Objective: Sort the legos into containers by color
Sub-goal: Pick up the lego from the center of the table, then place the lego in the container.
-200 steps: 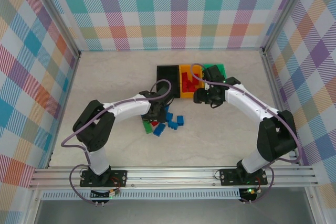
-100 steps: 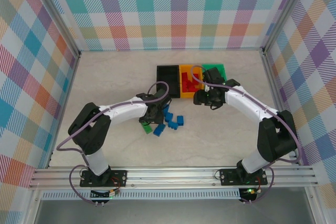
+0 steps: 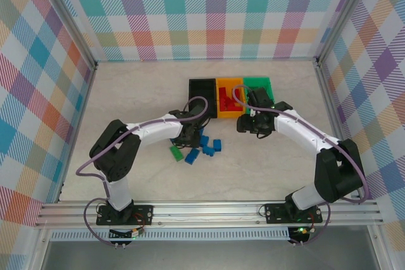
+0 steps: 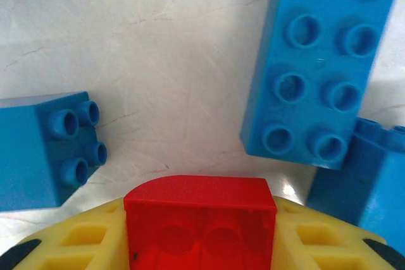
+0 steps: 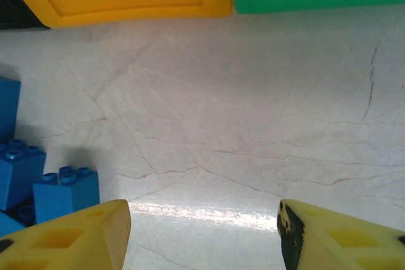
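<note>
Left gripper [image 4: 199, 245]: clamped on a small red studded plastic brick [image 4: 199, 203] at the bottom centre of the left wrist view.
Right gripper [image 5: 202, 238]: spread wide, nothing between its fingers, over the pale marbled tabletop [image 5: 240, 124].
Bins: black plastic bin [image 3: 202, 81], orange plastic bin [image 3: 230, 80] and green plastic bin [image 3: 258, 79], joined in a row at centre frame. Red bricks [image 3: 226, 100] lie in the orange one.
Loose bricks: blue studded bricks [image 3: 207, 147] cluster below the black bin, with a green brick [image 3: 176, 153] at their lower left.

Pale marbled table [image 3: 266, 169] with hairline cracks [image 5: 209, 169] and a glare patch [image 5: 202, 213], pastel plaid panels [image 3: 209, 11] walling the back and both sides, silver metal posts [image 3: 67, 17] at the back corners, ribbed aluminium rail [image 3: 209, 210] along the near edge.
</note>
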`<action>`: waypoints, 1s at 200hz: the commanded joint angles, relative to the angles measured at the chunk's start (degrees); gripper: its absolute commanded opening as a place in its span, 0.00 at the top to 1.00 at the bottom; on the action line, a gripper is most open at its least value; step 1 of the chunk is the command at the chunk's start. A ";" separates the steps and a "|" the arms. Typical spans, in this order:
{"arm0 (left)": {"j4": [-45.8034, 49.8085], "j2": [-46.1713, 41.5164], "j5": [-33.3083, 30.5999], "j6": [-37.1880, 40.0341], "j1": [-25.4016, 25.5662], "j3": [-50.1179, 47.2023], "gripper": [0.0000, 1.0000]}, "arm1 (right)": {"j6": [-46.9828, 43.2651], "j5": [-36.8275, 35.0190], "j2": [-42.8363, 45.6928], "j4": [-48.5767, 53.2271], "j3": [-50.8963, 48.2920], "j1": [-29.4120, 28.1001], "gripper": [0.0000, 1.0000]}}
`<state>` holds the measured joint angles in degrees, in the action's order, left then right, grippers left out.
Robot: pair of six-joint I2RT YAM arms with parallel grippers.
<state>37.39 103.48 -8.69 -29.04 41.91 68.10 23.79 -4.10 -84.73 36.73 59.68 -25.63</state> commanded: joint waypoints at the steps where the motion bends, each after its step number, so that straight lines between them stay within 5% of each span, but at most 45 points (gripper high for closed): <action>1: 0.34 -5.50 2.95 0.30 -0.08 2.82 0.60 | 2.15 -0.93 2.01 -1.12 -2.02 -0.32 0.37; 65: -6.69 -3.84 7.95 0.61 0.19 16.33 0.60 | 4.77 -3.55 7.93 -2.08 -9.79 0.03 0.36; 151: -5.31 25.16 7.83 3.71 0.11 52.76 0.59 | 9.41 8.11 23.77 -2.23 -22.75 -0.12 0.37; 179: -0.79 32.03 7.61 4.42 -0.47 63.52 0.36 | 8.60 9.48 26.58 0.84 -24.42 -0.39 0.37; 200: -0.13 30.79 7.71 4.84 -0.44 62.98 0.30 | 7.77 10.78 27.69 1.29 -25.56 -0.43 0.37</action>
<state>33.52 136.27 -0.97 -25.67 41.87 129.21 31.75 3.60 -58.57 35.83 35.53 -25.63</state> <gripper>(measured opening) 0.682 0.627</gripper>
